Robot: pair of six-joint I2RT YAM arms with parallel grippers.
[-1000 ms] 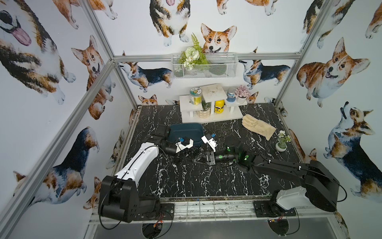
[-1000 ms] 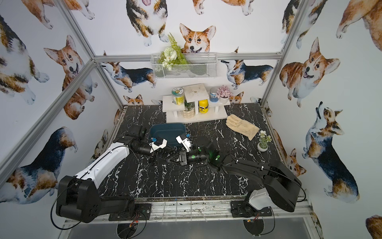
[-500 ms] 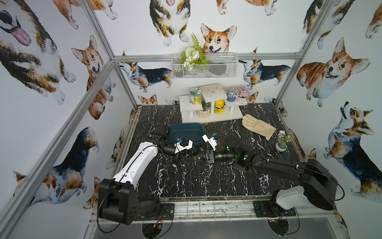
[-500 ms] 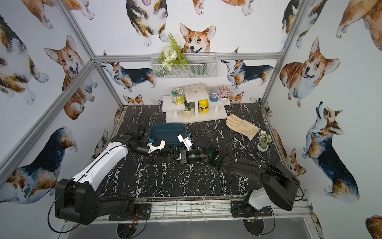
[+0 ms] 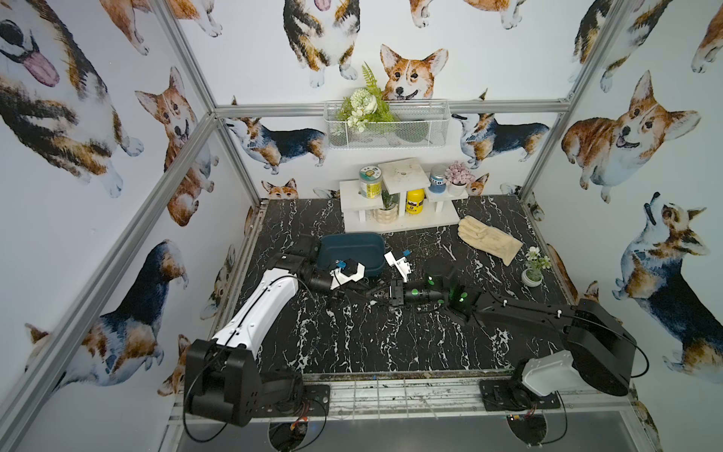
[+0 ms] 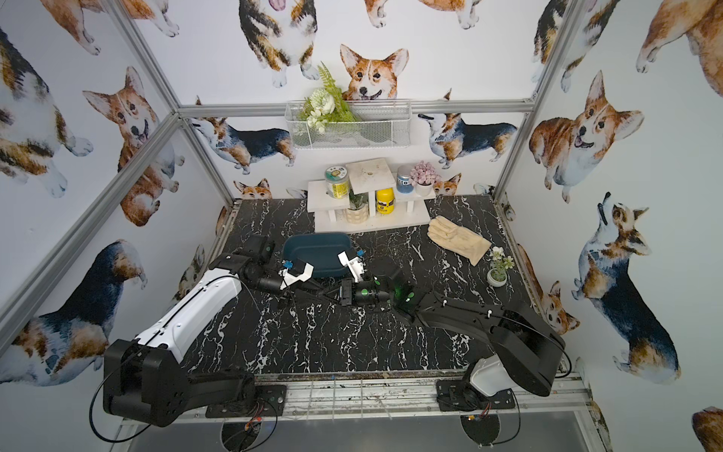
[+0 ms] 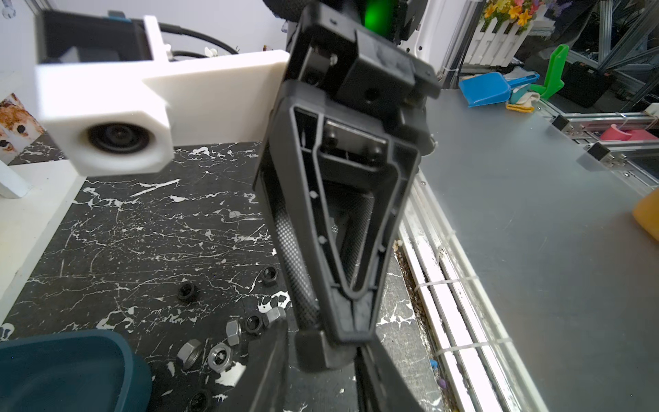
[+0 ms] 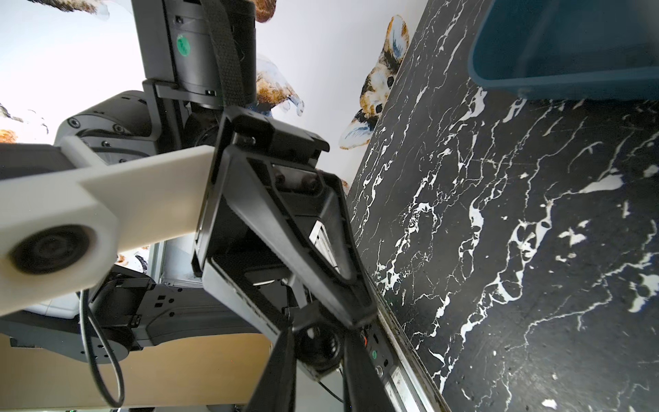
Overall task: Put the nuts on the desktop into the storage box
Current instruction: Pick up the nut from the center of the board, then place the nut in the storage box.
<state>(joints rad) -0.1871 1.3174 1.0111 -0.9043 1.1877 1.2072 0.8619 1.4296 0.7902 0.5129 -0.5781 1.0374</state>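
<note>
My two grippers meet tip to tip over the desktop (image 5: 352, 336), just in front of the teal storage box (image 5: 352, 250) (image 6: 317, 250). My right gripper (image 8: 318, 331) (image 5: 362, 292) is shut on a black nut (image 8: 317, 344) (image 7: 321, 351). My left gripper (image 7: 321, 335) (image 5: 354, 290) straddles that same nut with narrow jaws, a thin gap still showing on one side. Several loose nuts lie on the desktop beside the box (image 7: 53, 371), among them silver ones (image 7: 219, 356) (image 7: 189, 353) and black ones (image 7: 187, 292) (image 7: 269, 274). No nuts show in the visible part of the box.
At the back stands a white tiered shelf stand (image 5: 399, 219) with jars and pots. A beige glove (image 5: 489, 238) and a small flower pot (image 5: 533, 274) sit at the right. On the back wall hangs a white wire basket (image 5: 387, 129). The table's front rail (image 5: 391, 381) runs between the arm bases.
My left gripper's jaws have narrowed around the black nut in the right gripper. Both gripper heads have edged slightly toward the storage box.
</note>
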